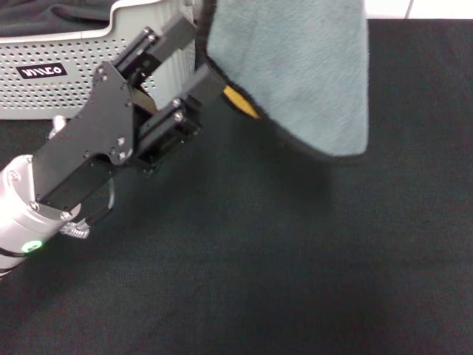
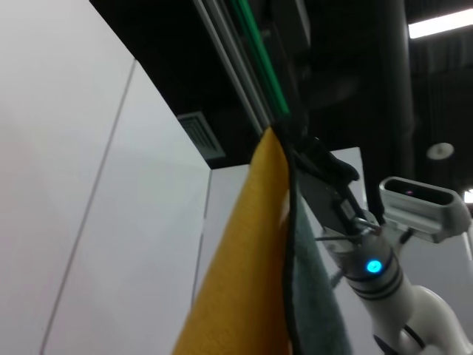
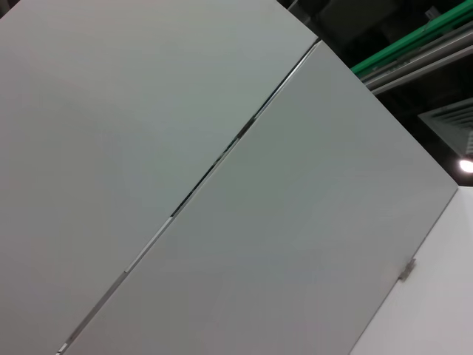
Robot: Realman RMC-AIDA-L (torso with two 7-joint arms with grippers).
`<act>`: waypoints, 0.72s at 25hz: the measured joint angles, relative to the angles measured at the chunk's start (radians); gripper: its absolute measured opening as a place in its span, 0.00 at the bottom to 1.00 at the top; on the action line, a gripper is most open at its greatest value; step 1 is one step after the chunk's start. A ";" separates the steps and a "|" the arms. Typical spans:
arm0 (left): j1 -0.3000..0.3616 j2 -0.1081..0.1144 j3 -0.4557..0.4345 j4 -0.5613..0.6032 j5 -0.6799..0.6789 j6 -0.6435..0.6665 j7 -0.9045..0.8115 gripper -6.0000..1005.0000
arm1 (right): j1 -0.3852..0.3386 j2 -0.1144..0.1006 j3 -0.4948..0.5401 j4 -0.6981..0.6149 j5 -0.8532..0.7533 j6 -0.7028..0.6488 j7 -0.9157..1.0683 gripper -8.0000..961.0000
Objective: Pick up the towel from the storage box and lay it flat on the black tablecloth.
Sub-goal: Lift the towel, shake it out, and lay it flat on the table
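Note:
The grey-blue towel (image 1: 295,66) with its black hem hangs upright over the black tablecloth (image 1: 281,251). Its lower corner is just above the cloth and a yellow underside shows at its left edge. My left gripper (image 1: 203,58) is open beside the storage box (image 1: 66,52), one finger on each side of the towel's left hem. In the left wrist view the towel (image 2: 318,310) fills the foreground. There my right gripper (image 2: 310,159) is shut on the towel's top edge. The head view does not show the right gripper.
The light grey perforated box stands at the back left with a dark charcoal cloth (image 1: 44,18) lying in it. White wall panels (image 3: 222,185) fill the right wrist view.

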 joint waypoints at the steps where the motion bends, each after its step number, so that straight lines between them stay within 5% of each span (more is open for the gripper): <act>1: -0.001 0.000 0.000 0.001 0.005 0.000 -0.002 0.67 | 0.001 0.000 0.000 0.000 -0.001 0.000 0.000 0.02; 18: 0.008 -0.003 0.000 -0.002 -0.008 0.021 0.022 0.66 | 0.003 0.008 -0.008 -0.005 0.004 -0.033 0.009 0.02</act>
